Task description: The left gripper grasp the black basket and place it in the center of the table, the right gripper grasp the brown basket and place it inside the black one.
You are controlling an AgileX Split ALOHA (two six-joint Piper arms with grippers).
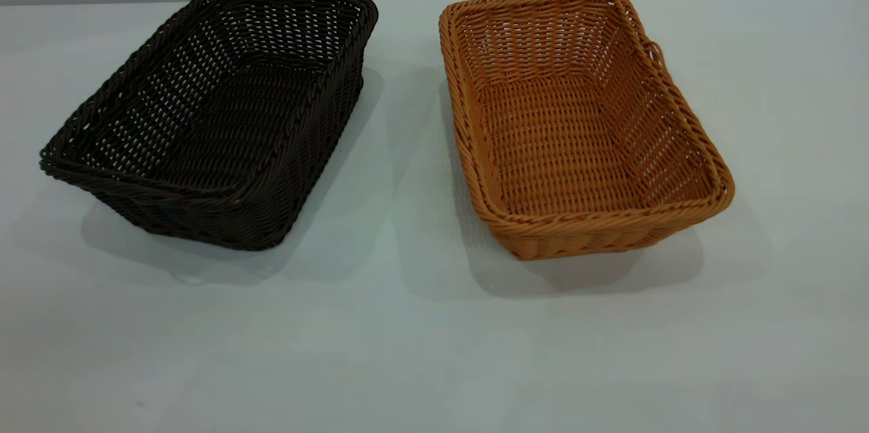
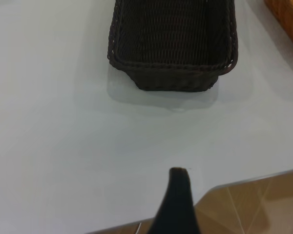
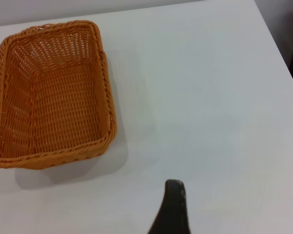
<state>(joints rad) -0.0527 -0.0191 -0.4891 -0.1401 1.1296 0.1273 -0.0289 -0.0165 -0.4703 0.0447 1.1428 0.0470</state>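
Note:
The black basket [image 1: 217,114] stands on the white table [image 1: 407,324] at the left, empty. The brown basket [image 1: 577,121] stands to its right, also empty, with a gap of bare table between them. Neither gripper shows in the exterior view. In the left wrist view the left gripper [image 2: 232,195] hangs over the table's near edge, well short of the black basket [image 2: 173,44]; only one dark finger [image 2: 178,195] shows. In the right wrist view the right gripper [image 3: 210,197] is over bare table beside the brown basket [image 3: 51,92]; one finger [image 3: 173,204] shows. Both look open and empty.
The table's edge [image 2: 244,181] and a brown tiled floor [image 2: 254,209] show by the left gripper. A corner of the brown basket [image 2: 288,19] shows in the left wrist view. The table's far right edge [image 3: 278,44] shows in the right wrist view.

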